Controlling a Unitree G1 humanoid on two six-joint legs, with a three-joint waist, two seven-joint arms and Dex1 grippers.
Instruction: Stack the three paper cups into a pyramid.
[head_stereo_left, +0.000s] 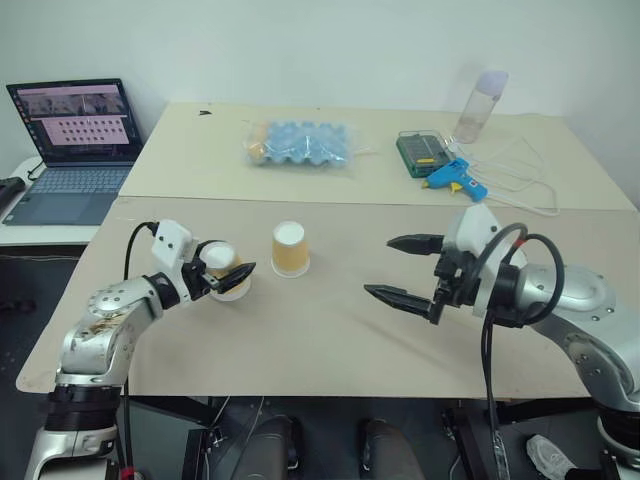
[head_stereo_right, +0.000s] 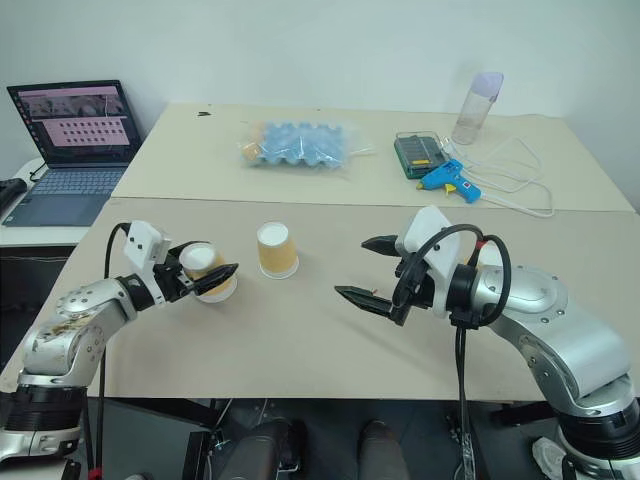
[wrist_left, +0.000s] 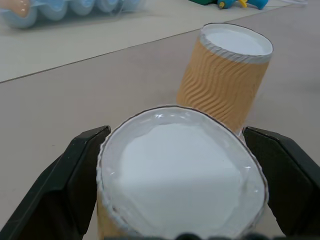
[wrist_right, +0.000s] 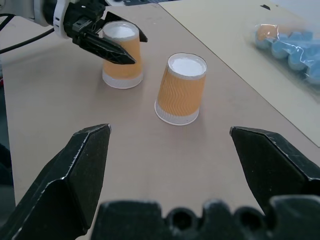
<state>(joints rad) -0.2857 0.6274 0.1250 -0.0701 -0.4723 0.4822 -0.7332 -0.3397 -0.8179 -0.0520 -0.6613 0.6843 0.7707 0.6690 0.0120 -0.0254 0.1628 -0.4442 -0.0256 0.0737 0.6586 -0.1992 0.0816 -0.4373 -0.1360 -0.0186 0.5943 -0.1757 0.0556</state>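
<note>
Left gripper (head_stereo_left: 232, 276) | jaws apart, straddling upturned paper cup (head_stereo_left: 222, 270) | unclamped

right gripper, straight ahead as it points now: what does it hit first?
Probably the near cup, standing upside down about centred between the right gripper's open fingers; bare table lies before it. Depth is hard to judge. The left gripper straddles the far cup.

Head stereo pair: looks forward and down over the worktop (head_stereo_left: 330, 340), both eyes sharing one scene with a slight sideways offset. Left wrist camera: very near, sighting along the left gripper (wrist_left: 177, 165) onto a cup's white end (wrist_left: 180, 175), second paper cup (wrist_left: 225, 75) just behind. Right wrist camera: farther back, low over the worktop, looking across between the right gripper (wrist_right: 195, 150) fingers at both cups and the left gripper.
</note>
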